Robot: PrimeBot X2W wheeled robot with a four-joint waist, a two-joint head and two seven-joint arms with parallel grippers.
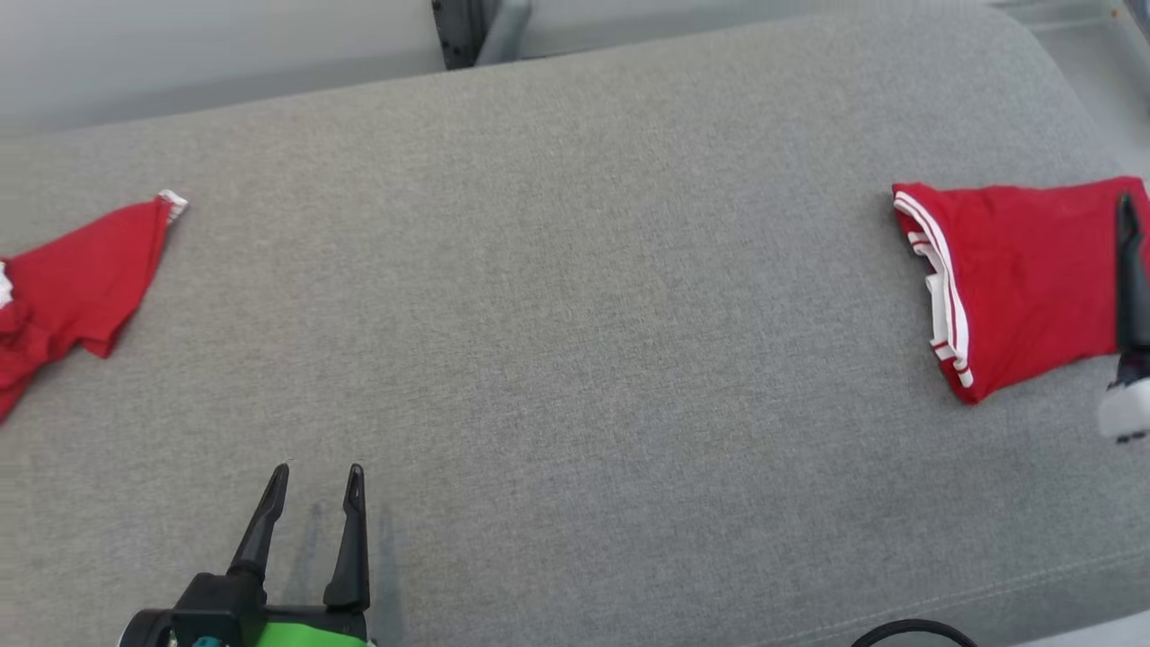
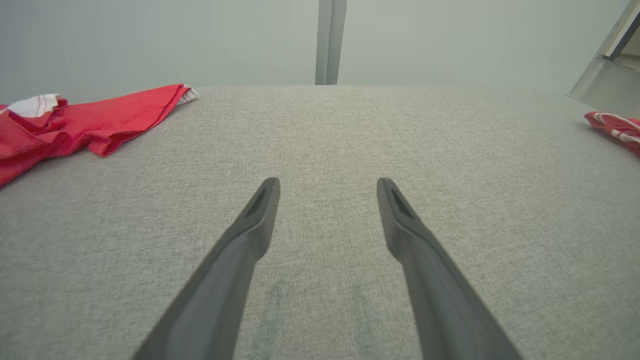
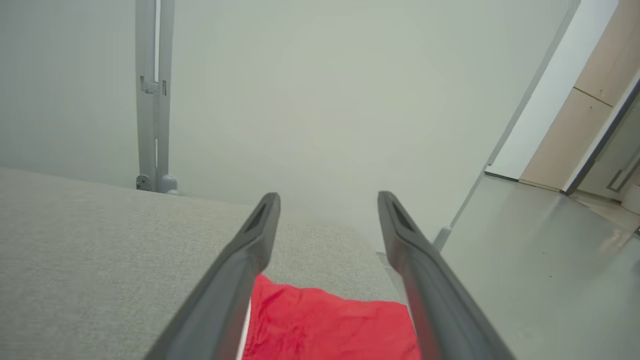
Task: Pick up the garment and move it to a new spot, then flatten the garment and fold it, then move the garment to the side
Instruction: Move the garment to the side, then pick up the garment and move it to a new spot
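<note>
Fingers of right end effector spread above garment.

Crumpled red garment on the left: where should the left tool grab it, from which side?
Probably the white-cuffed sleeve tip of the crumpled garment: it juts out flat over the grey cushion, clear of the bunched folds. Bring the left tool in from the right.
</note>
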